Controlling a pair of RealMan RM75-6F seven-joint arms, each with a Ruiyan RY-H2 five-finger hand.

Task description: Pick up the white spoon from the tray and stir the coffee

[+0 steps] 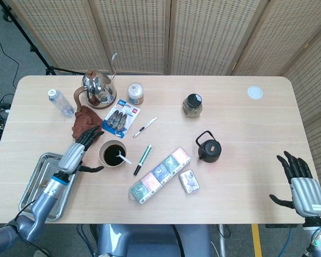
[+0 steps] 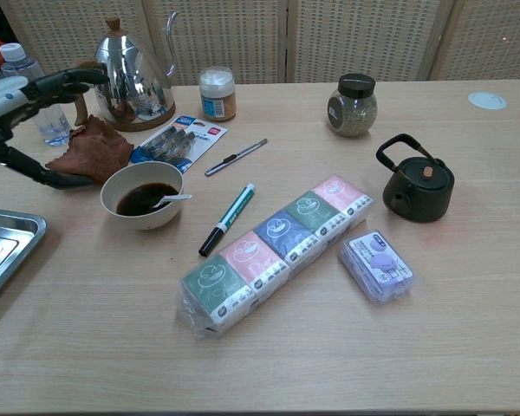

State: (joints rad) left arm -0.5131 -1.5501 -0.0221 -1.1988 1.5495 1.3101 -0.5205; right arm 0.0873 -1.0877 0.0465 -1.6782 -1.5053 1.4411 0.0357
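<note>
Left hand hovers just left of the coffee bowl, w/ fingers spread apart and holding nothing; dark fingertips point up toward the brown cloth, thumb sticks out to the right, near the bowl's rim but not touching it. In chest view the same hand sits at far left, raised above the table, fingers splayed forward and thumb angled down. Its forearm runs back over the metal tray at the table's front-left corner. Right hand is at the front-right edge of the table, well apart from everything, palm-back facing up, fingers extended and apart, empty; only head view shows it. White spoon rests in the bowl: handle leaning on the rim at the right side, business end down in the dark coffee. In chest view the spoon lies across the right part of the bowl, handle poking just over the rim, no hand touching it. The bowl is white outside, about half full of black-brown liquid. Just right of it lies a green-and-white marker; beyond that, a clear-wrapped row of tissue packs. Behind the bowl: a steel gooseneck kettle and a blister pack.
</note>
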